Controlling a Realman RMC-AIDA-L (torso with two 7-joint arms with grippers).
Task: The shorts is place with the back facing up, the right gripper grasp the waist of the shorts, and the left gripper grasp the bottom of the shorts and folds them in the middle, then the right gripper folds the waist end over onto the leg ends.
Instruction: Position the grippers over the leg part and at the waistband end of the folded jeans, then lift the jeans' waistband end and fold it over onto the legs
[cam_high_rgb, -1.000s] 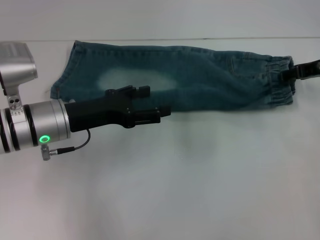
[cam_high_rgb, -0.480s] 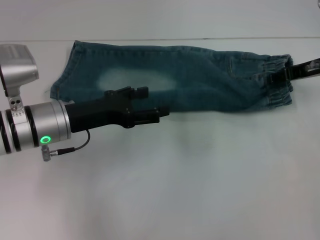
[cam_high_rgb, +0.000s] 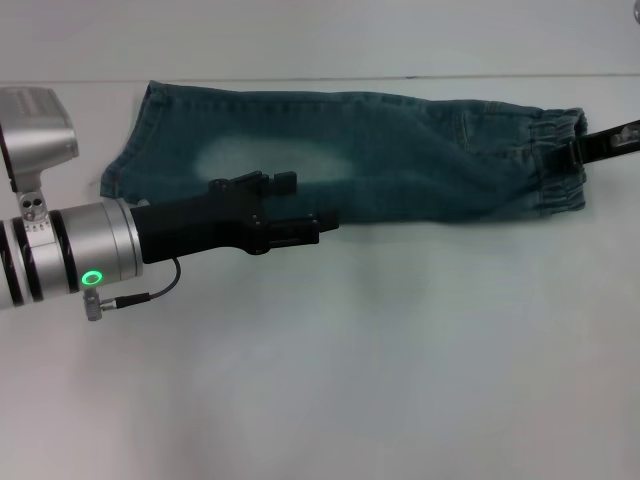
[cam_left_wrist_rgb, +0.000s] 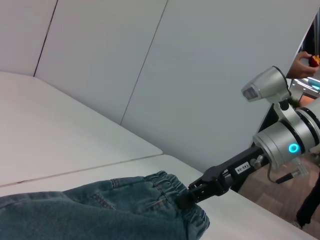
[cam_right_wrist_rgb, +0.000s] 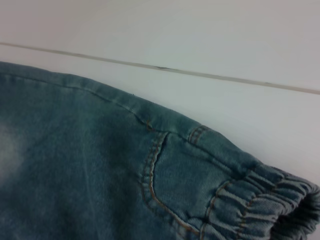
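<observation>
Folding the waist end (cam_high_rgb: 545, 165) over onto the leg ends (cam_high_rgb: 125, 150) looks like the step in hand: the shorts (cam_high_rgb: 350, 155) lie already doubled lengthwise, a long narrow strip across the upper part of the head frame, waist at the right, hems at the upper left, on the white table (cam_high_rgb: 380, 360). To do it well, my judgement is that the right gripper (cam_high_rgb: 572, 152) should lift the elastic band only enough to clear the cloth, carry it in a straight line leftward along the strip, and lay it square on the hems so the edges match; dragging low would likely bunch the doubled denim or skew the fold. The left arm ought to be out of the path, since it hangs over the middle of the strip. Right gripper: at the right edge of the head frame, still closing on the puckered waistband; the left wrist view shows its black fingers (cam_left_wrist_rgb: 192, 194) closing around the gathered denim at the end of the strip. Left gripper (cam_high_rgb: 300, 205): left centre of the frame, over the near edge of the shorts beside the pale faded patch (cam_high_rgb: 270, 160), jaws fully open and holding nothing; whether it brushes the cloth I cannot tell.
</observation>
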